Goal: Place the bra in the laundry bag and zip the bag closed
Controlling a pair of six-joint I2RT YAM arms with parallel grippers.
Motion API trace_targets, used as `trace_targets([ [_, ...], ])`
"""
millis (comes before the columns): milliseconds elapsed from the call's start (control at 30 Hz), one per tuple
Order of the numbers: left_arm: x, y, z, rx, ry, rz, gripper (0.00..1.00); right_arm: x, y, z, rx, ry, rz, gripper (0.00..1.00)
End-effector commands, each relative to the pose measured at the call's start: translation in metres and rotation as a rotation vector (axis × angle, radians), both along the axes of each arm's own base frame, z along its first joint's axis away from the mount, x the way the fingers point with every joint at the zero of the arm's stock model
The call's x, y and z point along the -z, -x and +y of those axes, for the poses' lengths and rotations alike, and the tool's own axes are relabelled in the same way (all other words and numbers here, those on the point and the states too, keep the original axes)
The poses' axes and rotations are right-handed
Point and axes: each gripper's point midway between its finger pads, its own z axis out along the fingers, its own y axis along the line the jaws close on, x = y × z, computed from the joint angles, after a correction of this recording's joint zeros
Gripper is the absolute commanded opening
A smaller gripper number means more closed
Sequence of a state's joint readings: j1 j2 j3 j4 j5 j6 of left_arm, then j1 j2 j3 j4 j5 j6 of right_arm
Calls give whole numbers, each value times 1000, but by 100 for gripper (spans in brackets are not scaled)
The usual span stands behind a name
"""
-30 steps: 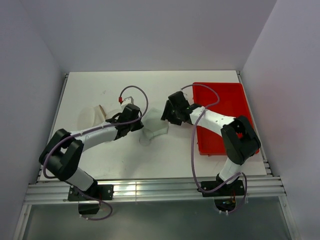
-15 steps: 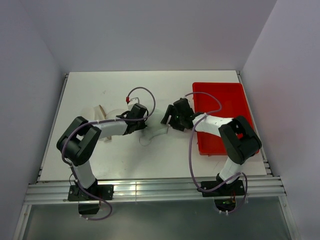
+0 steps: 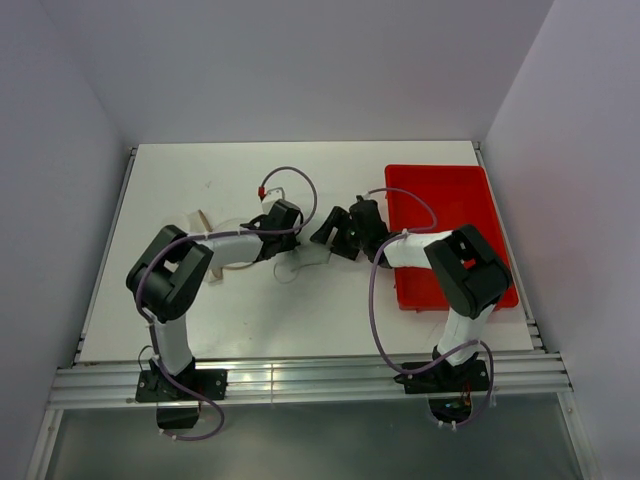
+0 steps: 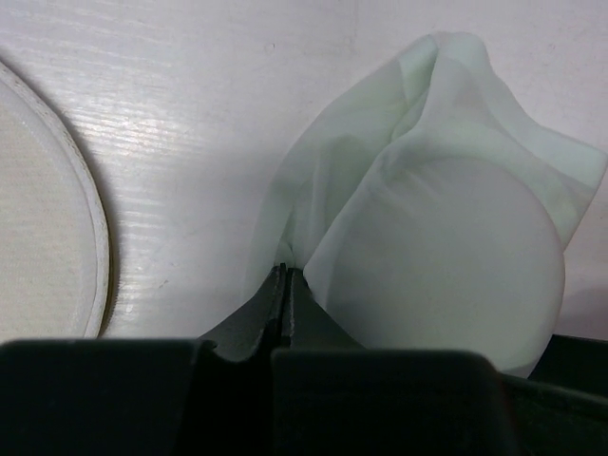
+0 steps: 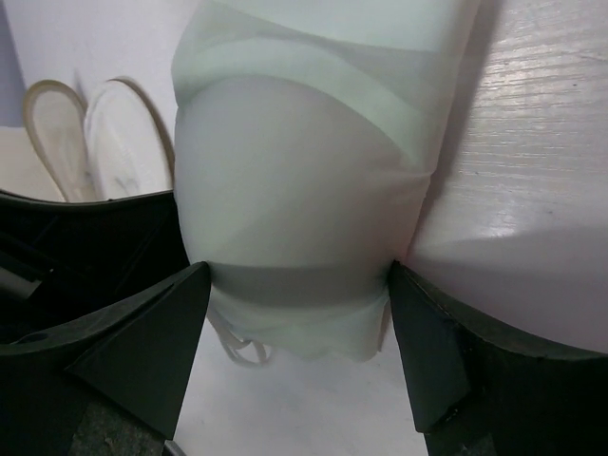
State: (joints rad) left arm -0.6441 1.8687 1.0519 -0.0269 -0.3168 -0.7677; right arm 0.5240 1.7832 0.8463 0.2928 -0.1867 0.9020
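The bra (image 4: 437,266) lies on the desk (image 3: 250,310) directly between the two hands. It is bunched, with one rounded cup bulging upward and thin fabric folded above it.

Left hand (image 4: 287,277): the fingers are pressed together on a thin fold at the edge of the bra. The cup sits just ahead of the fingertips and to their right in the left wrist view, and the fabric rises straight from the pinch point.

Right hand (image 5: 299,285): the fingers are spread wide, one on each side of the cup. The fabric fills the gap between them and appears to touch both inner faces. A thin strap loop hangs out below the cup, near the left finger in the right wrist view.

The laundry bag (image 4: 43,218) rests on the desk to the far left of the left hand's fingertips, apart from the bra. From the right hand it lies beyond the bra, and its round faces are visible on edge.

The red tray (image 3: 450,200) sits to the right of the right hand, under its forearm.
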Motion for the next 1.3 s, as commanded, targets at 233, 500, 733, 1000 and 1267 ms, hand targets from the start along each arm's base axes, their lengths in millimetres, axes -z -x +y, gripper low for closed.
trace_targets([
  [233,31,14,4,38,-64,93,0,-30,-2,18,-26,-191,-52,83],
  [500,33,17,-3,67,-38,103,0,-46,0,23,-45,-227,-55,83],
  [733,33,23,-5,82,-14,113,0,-38,-2,26,-13,-239,-7,82],
  [1000,36,33,-13,101,29,133,0,-34,1,13,116,-236,53,83],
  [1267,38,55,-18,128,24,145,0,-44,-6,11,175,-280,48,82],
])
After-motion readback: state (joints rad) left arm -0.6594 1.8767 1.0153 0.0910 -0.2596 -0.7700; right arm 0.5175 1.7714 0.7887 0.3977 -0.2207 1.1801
